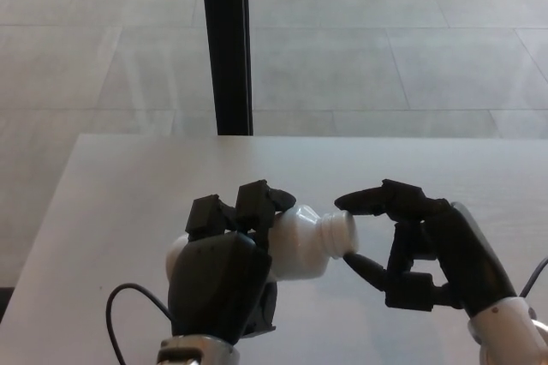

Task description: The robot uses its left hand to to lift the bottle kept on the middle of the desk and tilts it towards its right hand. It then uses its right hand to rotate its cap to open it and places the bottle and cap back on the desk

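Note:
A white bottle (300,245) is held above the desk (128,202), lying tilted with its neck pointing to the right. My left hand (224,271) is shut around its body, and its fingers (248,206) curl over the top. The white cap (342,233) sits on the bottle's right end. My right hand (424,249) pinches that cap, with one finger (364,200) lying over it and the thumb (364,269) pressed up from below. The bottle's base peeks out to the left of my left hand.
The pale desk runs across the lower picture, with its left edge (51,211) slanting down. Beyond the far edge, a black post (226,39) stands on a grey tiled floor. A black cable (128,305) loops by my left wrist.

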Motion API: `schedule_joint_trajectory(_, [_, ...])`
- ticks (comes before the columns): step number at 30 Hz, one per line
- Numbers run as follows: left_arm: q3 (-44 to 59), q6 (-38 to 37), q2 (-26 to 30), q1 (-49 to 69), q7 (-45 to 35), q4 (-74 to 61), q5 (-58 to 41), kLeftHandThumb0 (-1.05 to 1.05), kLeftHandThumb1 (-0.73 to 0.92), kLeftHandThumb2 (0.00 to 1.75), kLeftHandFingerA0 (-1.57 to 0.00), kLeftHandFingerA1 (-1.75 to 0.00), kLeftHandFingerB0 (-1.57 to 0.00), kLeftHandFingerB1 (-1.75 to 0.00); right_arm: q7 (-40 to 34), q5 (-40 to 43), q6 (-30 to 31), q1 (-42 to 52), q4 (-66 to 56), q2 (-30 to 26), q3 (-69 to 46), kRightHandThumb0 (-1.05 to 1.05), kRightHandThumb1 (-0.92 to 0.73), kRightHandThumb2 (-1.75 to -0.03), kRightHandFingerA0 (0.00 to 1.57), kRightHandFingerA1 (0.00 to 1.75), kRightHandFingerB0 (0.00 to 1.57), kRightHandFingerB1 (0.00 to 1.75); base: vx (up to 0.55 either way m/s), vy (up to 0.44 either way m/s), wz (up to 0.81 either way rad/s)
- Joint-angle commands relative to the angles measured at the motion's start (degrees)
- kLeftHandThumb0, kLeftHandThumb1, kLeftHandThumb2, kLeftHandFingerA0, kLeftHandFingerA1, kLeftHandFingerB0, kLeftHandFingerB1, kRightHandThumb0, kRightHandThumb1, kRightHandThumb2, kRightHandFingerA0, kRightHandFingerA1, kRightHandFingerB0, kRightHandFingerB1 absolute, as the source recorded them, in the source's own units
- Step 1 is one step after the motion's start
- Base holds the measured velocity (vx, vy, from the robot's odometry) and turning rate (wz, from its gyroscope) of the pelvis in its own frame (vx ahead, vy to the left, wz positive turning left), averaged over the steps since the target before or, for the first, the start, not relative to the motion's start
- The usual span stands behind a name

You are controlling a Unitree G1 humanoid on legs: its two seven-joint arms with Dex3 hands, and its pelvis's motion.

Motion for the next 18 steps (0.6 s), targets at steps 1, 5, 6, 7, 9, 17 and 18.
schedule_joint_trajectory(1, [-0.1,-1.2,-0.5,0.0,1.1,-0.2,0.5,0.15,0.60,1.20,-0.89,-1.75,-0.79,-1.48,-1.1,-1.4,-2.4,0.6,0.0,-0.6,0.5,-0.38,-0.68,-0.73,0.90,1.69,0.86,1.14,0.00,0.000,0.00])
schedule_joint_trajectory(5, [-0.2,-2.2,-0.5,0.5,1.6,0.2,-0.1,0.17,0.60,1.24,-0.90,-1.75,-0.81,-1.48,-3.7,-2.0,-7.0,1.1,1.4,-0.1,0.7,-0.36,-0.61,-0.86,0.90,1.67,0.85,1.18,0.00,0.000,0.00])
schedule_joint_trajectory(6, [-0.4,-2.1,-0.2,0.4,1.7,0.3,0.4,0.18,0.56,1.23,-0.89,-1.75,-0.81,-1.53,-4.4,-2.4,-7.4,1.2,1.6,0.0,0.7,-0.37,-0.60,-0.87,0.90,1.69,0.85,1.21,0.00,0.000,0.00])
schedule_joint_trajectory(7, [-0.6,-2.0,-0.1,0.3,1.7,0.3,0.7,0.18,0.56,1.23,-0.89,-1.75,-0.81,-1.53,-4.7,-2.6,-7.7,1.2,1.8,0.0,0.6,-0.37,-0.60,-0.87,0.90,1.69,0.85,1.21,0.00,0.000,0.00])
schedule_joint_trajectory(9, [-0.7,-1.9,-0.1,0.5,1.7,0.4,0.5,0.16,0.58,1.24,-0.91,-1.75,-0.81,-1.47,-8.0,-3.7,-12.6,1.1,3.8,0.2,0.4,-0.31,-0.57,-0.96,0.91,1.72,0.83,1.23,0.00,0.000,0.00])
schedule_joint_trajectory(17, [-0.8,-1.8,-0.7,0.6,2.0,0.7,0.0,0.18,0.62,1.16,-0.89,-1.75,-0.80,-1.48,-15.8,-8.4,-19.2,0.5,7.3,0.6,-0.1,-0.37,-0.56,-1.00,0.91,1.68,0.84,1.20,0.00,0.000,0.00])
schedule_joint_trajectory(18, [-0.5,-2.2,-0.8,0.5,2.2,0.9,-0.5,0.17,0.63,1.17,-0.89,-1.75,-0.80,-1.48,-16.3,-8.4,-20.1,0.1,7.9,0.7,-0.2,-0.35,-0.55,-1.02,0.91,1.68,0.84,1.20,0.00,0.000,0.00])
